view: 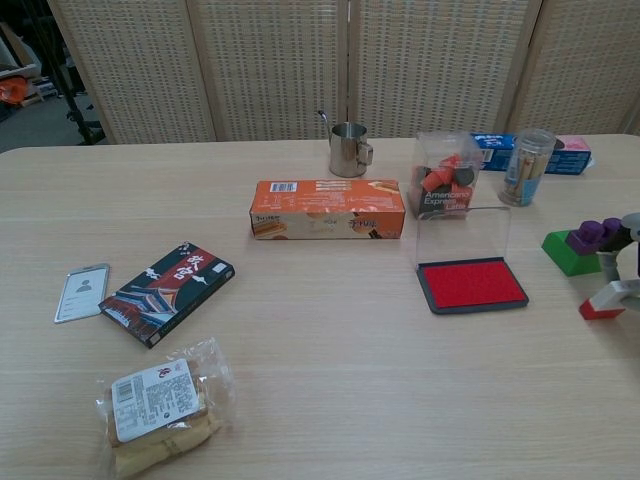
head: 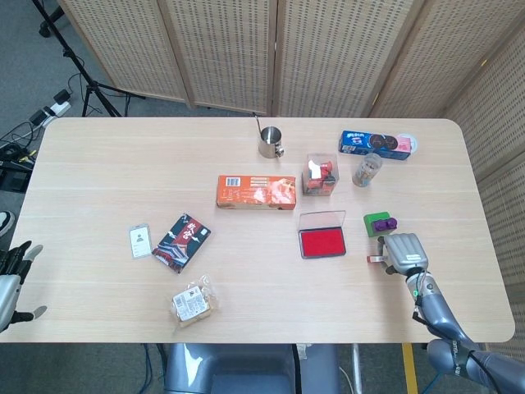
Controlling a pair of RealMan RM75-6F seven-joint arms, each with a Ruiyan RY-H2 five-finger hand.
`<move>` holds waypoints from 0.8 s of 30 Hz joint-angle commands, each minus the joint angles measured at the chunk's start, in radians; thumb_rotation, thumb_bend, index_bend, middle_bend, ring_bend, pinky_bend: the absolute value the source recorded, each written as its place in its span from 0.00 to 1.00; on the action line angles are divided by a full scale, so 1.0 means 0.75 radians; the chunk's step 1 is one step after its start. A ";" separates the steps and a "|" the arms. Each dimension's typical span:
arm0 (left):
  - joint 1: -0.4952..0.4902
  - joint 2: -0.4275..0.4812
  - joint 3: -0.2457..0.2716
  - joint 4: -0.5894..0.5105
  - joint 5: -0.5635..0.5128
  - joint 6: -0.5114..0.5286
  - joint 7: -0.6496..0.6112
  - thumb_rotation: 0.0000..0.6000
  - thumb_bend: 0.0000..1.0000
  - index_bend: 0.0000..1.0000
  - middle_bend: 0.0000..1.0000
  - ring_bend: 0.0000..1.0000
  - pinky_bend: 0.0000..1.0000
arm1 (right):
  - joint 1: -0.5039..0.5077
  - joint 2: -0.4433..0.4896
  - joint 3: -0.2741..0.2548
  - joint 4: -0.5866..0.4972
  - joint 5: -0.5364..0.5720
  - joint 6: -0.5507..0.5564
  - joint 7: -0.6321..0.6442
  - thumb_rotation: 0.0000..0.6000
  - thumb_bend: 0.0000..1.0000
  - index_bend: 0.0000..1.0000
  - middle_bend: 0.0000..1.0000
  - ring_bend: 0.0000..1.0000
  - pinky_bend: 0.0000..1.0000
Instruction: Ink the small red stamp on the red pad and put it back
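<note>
Taking the open red ink pad in its dark tray (head: pixel 321 242) as the landmark, with its clear lid propped upright at the far edge so the inked face is exposed for stamping, the small red stamp with a pale grey handle (view: pixel 607 300) lies to the pad's right, well apart from it; the right hand (head: pixel 403 251) covers it from above in the head view, and in the chest view the fingers (view: pixel 609 262) come down just above the handle at the frame's edge, but whether they grasp the stamp or merely rest near it I cannot tell; the stamp looks low and tilted, at or close to the tabletop, which would suit a put-back beside the pad, though that is a judgement only; just beyond the hand, right of the pad, sits a green block with a purple piece on top (head: pixel 378 222), close enough that the stamp's spot seems chosen next to it; the left hand (head: pixel 10 273) hangs far to the pad's left, over the left end of the pale wooden table (head: pixel 123 164), fingers apart and holding nothing, evidently parked clear because this job needs one hand only; behind the pad stand an orange cardboard box (head: pixel 256 192) and a clear plastic tub with red contents (head: pixel 321 174).
</note>
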 commanded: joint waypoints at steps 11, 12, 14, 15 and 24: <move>0.001 0.002 0.001 -0.001 0.003 0.002 -0.004 1.00 0.00 0.00 0.00 0.00 0.00 | 0.002 0.003 0.009 0.002 0.023 -0.026 -0.034 1.00 0.36 0.41 1.00 1.00 1.00; 0.000 0.002 0.001 -0.001 0.003 0.001 -0.004 1.00 0.00 0.00 0.00 0.00 0.00 | 0.001 0.004 0.011 0.000 0.024 -0.025 -0.036 1.00 0.36 0.40 1.00 1.00 1.00; -0.001 0.004 0.002 -0.002 0.003 -0.005 -0.007 1.00 0.00 0.00 0.00 0.00 0.00 | 0.001 0.006 0.013 -0.005 0.029 -0.026 -0.042 1.00 0.36 0.40 1.00 1.00 1.00; -0.001 0.005 0.002 -0.002 0.004 -0.004 -0.007 1.00 0.00 0.00 0.00 0.00 0.00 | 0.001 0.007 0.013 -0.006 0.030 -0.027 -0.044 1.00 0.36 0.40 1.00 1.00 1.00; 0.001 0.010 0.003 -0.005 0.010 0.003 -0.016 1.00 0.00 0.00 0.00 0.00 0.00 | -0.014 0.035 0.019 -0.048 0.028 -0.018 -0.035 1.00 0.36 0.34 1.00 1.00 1.00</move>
